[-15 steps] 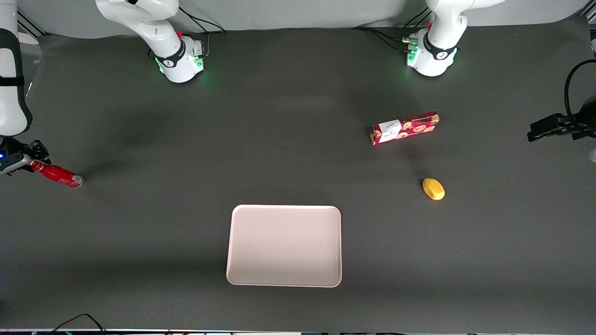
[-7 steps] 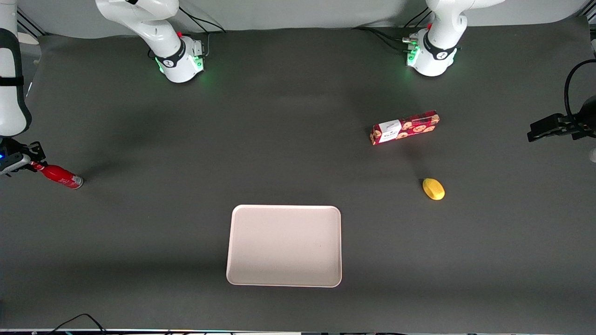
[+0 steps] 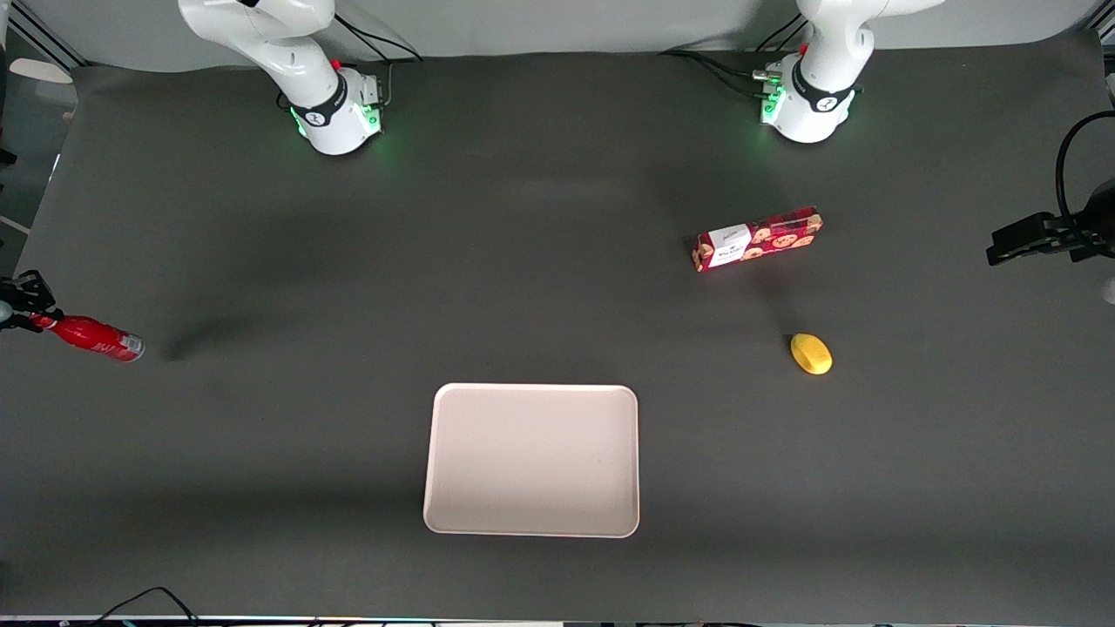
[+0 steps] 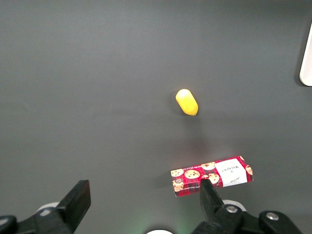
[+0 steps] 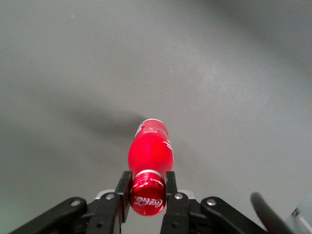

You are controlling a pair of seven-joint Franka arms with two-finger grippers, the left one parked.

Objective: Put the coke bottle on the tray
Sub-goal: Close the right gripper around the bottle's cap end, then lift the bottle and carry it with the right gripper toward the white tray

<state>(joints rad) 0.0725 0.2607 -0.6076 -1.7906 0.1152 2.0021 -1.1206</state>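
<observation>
The gripper (image 5: 148,195) is clamped on the bottle's (image 3: 91,338) cap end, so the bottle hangs tilted above the table (image 3: 540,261) at the working arm's end, well apart from the tray (image 3: 531,459), ready for carrying.

Table (image 4: 97,73): dark grey mat, filling almost the whole left wrist view.
Lemon (image 4: 186,102): small yellow oval, lying alone on the mat.
Cookie box (image 4: 212,176): red, long, flat on its side, with cookie pictures and a white label; near the lemon, not touching it.
Tray (image 4: 307,63): only a pale rounded corner shows at the picture's edge.
</observation>
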